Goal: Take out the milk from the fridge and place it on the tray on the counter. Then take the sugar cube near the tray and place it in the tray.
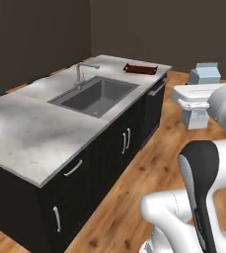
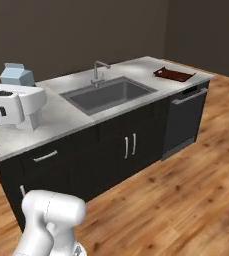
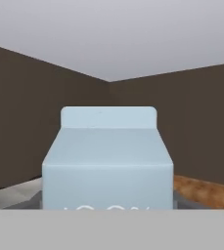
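The milk, a pale blue-and-white carton with a gabled top, rides upright in the air with my gripper shut on its lower part. In the hand view the milk stands close in front and hides the fingertips. The dark reddish-brown tray lies at the far end of the marbled counter, well away from the carton. The fridge is out of view, and the sugar cube is too small to make out.
An inset grey sink with a tall faucet lies between my hand and the tray. Dark cabinets and a dishwasher front stand under the counter. Wooden floor runs alongside.
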